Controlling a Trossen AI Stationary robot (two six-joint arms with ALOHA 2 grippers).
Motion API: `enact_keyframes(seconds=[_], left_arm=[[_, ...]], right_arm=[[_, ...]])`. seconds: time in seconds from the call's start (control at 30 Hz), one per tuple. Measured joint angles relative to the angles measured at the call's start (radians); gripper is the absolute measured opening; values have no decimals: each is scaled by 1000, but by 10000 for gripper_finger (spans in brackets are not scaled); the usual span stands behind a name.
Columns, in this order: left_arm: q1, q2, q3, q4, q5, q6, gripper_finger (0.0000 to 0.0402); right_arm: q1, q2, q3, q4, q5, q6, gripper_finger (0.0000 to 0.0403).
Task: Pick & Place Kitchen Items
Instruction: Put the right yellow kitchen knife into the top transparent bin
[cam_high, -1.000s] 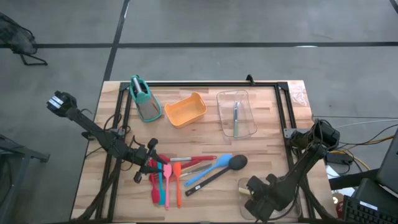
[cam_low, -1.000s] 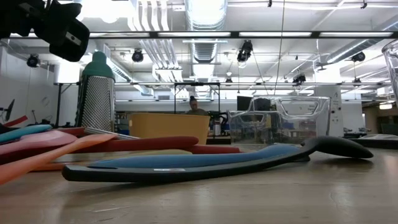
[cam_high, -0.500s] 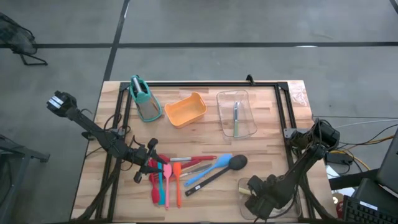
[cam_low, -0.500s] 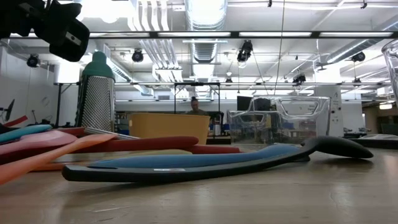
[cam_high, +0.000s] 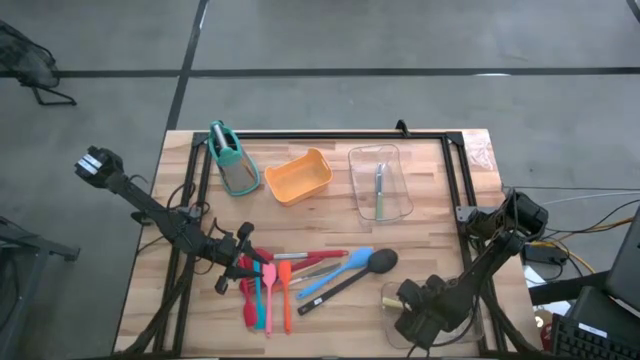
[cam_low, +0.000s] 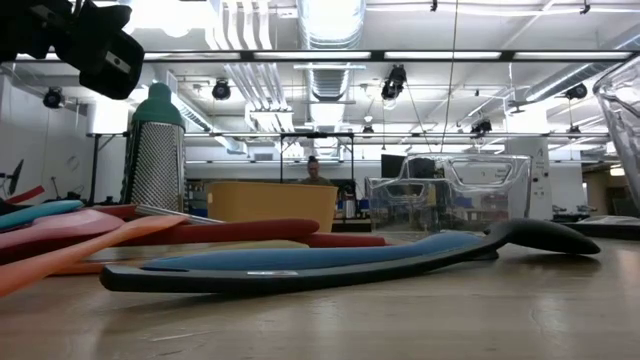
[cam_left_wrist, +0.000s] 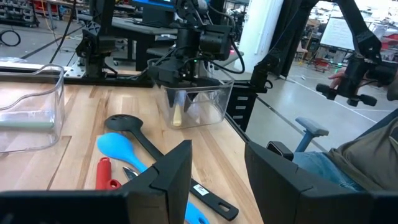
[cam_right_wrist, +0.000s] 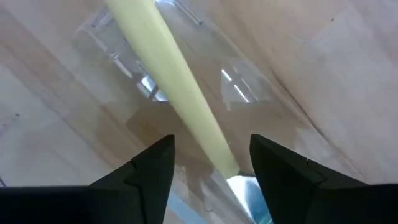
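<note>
Right gripper (cam_right_wrist: 211, 171), fingers apart, hangs in clear tray (cam_high: 425, 300) over yellow utensil (cam_right_wrist: 174, 81): picking step. Left gripper (cam_left_wrist: 217, 171) apart near utensil pile (cam_high: 300, 275); likely next pick.

A robotics laboratory in a large industrial hall. Exposed ventilation ducts (cam_low: 330, 20) and strip lights (cam_low: 300, 56) run under the open ceiling, above a bare concrete floor (cam_high: 330, 35) marked with dark lines. The butcher-block table (cam_high: 440, 215) stands in a black metal frame (cam_high: 330, 134). Further workbenches (cam_left_wrist: 37, 62), cables and equipment racks (cam_left_wrist: 99, 25) fill the background.
</note>
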Motion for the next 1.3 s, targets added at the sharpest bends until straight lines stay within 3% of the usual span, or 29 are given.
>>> enact_keyframes(seconds=[0.17, 0.4, 1.3], left_arm=[[0, 0, 0, 0, 0, 0, 156], [0, 0, 0, 0, 0, 0, 156], [0, 0, 0, 0, 0, 0, 156]], right_arm=[[0, 1, -5, 4, -6, -37, 152], [0, 3, -12, 1, -11, -46, 30], [-3, 8, 253, -349, -45, -53, 28]])
